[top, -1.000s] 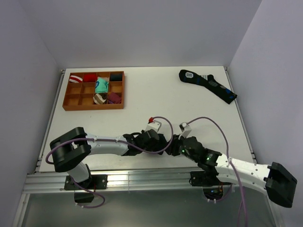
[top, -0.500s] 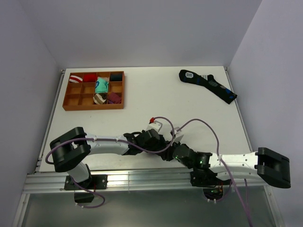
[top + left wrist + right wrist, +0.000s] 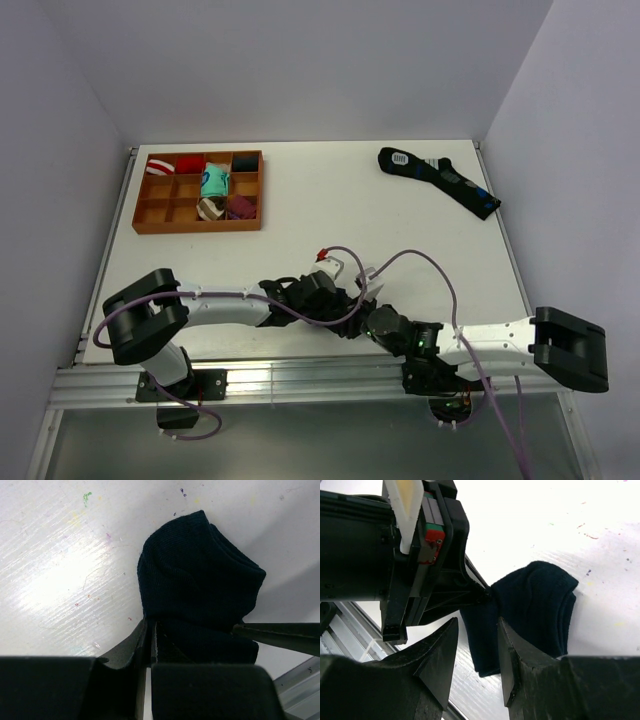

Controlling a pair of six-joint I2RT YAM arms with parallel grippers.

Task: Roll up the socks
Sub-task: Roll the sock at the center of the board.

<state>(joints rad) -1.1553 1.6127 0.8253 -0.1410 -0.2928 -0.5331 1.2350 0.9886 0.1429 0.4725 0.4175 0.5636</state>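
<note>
White, paint-flecked tabletop (image 3: 330,200), pale walls (image 3: 300,60) all round. Far left you've an orange tray (image 3: 197,226) of colourful sock bundles (image 3: 214,183), far right a long black sock (image 3: 440,180), both well clear. Near the front edge, the socks (image 3: 200,595) (dark ribbed knit, bunched): left gripper (image 3: 148,640) pinched tight on their edge, right gripper (image 3: 477,645) half apart beside them, holding nothing.

The top camera looks down from above and behind the arms, whose bases sit at 6 o'clock, and takes in the whole table (image 3: 330,200). The left wrist camera sits very close to the socks (image 3: 200,595), which fill its centre. The right wrist camera is equally close and faces the socks from another side, with the left gripper (image 3: 487,592) at 10 o'clock. Both wrist views share the socks.
</note>
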